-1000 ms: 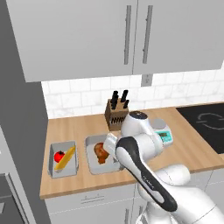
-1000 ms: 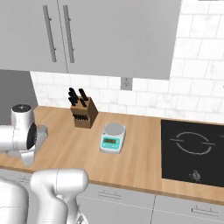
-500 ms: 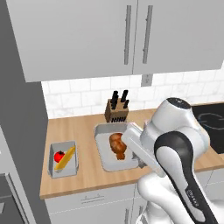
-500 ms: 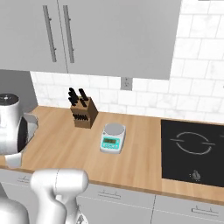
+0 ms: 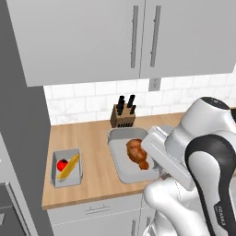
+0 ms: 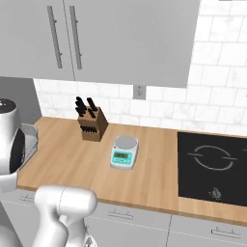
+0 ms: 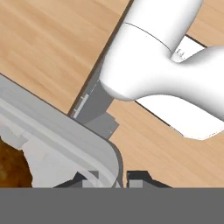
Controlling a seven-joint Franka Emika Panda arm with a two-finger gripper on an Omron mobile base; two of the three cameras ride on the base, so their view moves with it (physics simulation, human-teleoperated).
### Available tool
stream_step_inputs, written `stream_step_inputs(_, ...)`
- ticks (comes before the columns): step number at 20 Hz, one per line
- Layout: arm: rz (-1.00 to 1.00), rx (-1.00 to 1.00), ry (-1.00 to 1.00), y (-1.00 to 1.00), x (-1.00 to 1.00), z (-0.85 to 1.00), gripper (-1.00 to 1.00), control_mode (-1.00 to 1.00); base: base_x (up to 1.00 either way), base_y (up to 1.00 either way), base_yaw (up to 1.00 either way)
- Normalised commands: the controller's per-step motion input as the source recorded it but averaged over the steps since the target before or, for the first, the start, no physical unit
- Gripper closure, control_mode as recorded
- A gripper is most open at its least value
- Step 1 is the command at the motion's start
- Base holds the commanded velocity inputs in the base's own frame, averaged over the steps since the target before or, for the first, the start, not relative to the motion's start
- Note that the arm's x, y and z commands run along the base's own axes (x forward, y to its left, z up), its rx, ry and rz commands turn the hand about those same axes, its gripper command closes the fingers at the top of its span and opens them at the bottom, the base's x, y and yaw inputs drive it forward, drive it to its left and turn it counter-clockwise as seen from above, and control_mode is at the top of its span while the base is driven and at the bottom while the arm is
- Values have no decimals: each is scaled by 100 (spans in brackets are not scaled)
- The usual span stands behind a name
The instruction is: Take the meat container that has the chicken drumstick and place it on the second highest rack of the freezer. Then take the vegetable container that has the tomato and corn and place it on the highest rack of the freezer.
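The meat container (image 5: 120, 156) is a grey tray with the reddish-brown chicken drumstick (image 5: 137, 154) lying in it; it hangs above the wooden counter. My gripper (image 7: 111, 177) is shut on the tray's rim (image 7: 74, 140) at its right side, with the white hand (image 5: 159, 150) covering that edge. A corner of the tray (image 6: 30, 140) pokes out beside the arm in the right base view. Further left, the vegetable container (image 5: 55, 175) rests on the counter, holding the tomato (image 5: 61, 164) and the corn (image 5: 70, 165). A cabinet (image 5: 23, 138) stands as a tall grey body at the far left. The freezer is out of view.
A knife block (image 5: 124, 110) stands against the tiled wall behind the tray. A small kitchen scale (image 6: 124, 152) and a black cooktop (image 6: 212, 164) lie to the right. Upper cabinets (image 5: 115, 37) hang overhead. The counter's front edge (image 5: 92, 198) runs below both trays.
The meat container has come up off the counter in my gripper and swung right, toward the base. The arm has turned with it. The vegetable container has stayed put.
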Motion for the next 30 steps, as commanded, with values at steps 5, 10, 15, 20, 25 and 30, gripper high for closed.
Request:
stream_step_inputs(5,0,0,0,0,0,0,100,-100,0,0,0)
stream_step_inputs(10,0,0,0,0,-6,0,100,-100,0,0,0)
stream_step_inputs(15,1,0,-3,0,-20,0,100,100,-80,-3,5)
stream_step_inputs(20,0,0,0,0,0,0,100,100,-100,-7,1)
stream_step_inputs(25,0,0,0,0,0,0,100,100,-72,68,3)
stream_step_inputs(30,0,0,0,0,0,0,100,100,-39,100,7)
